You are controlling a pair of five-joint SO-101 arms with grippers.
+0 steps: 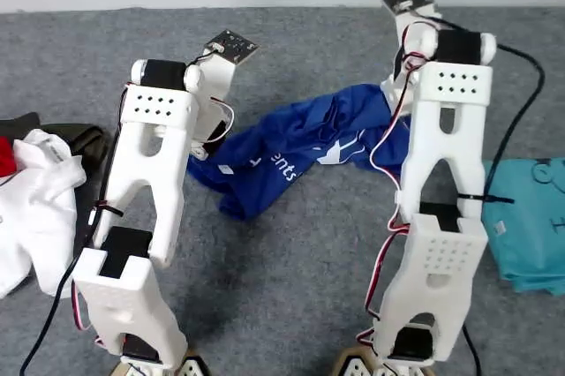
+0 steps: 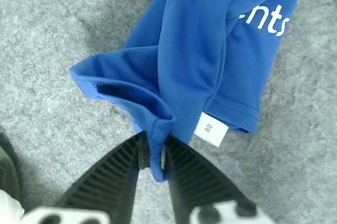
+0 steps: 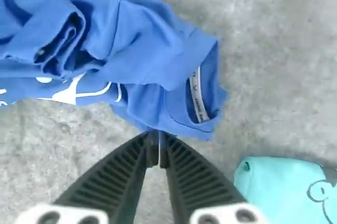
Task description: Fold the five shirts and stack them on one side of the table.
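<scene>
A blue shirt (image 1: 300, 151) with white print lies crumpled across the middle of the grey table, between the two arms. My left gripper (image 2: 152, 155) is shut on a fold of the blue shirt (image 2: 210, 50) at its hem, beside a small white tag (image 2: 210, 129). My right gripper (image 3: 156, 148) is shut and empty above the edge of the blue shirt (image 3: 121, 50) near its collar (image 3: 196, 95). In the high view the left arm (image 1: 154, 155) covers the shirt's left end and the right arm (image 1: 441, 129) covers its right end.
A white shirt (image 1: 35, 208) with a dark olive one (image 1: 84, 139) behind it and a bit of red (image 1: 5, 157) lie at the table's left edge. A folded teal shirt (image 1: 530, 221) lies at the right, also seen as teal shirt (image 3: 284, 187).
</scene>
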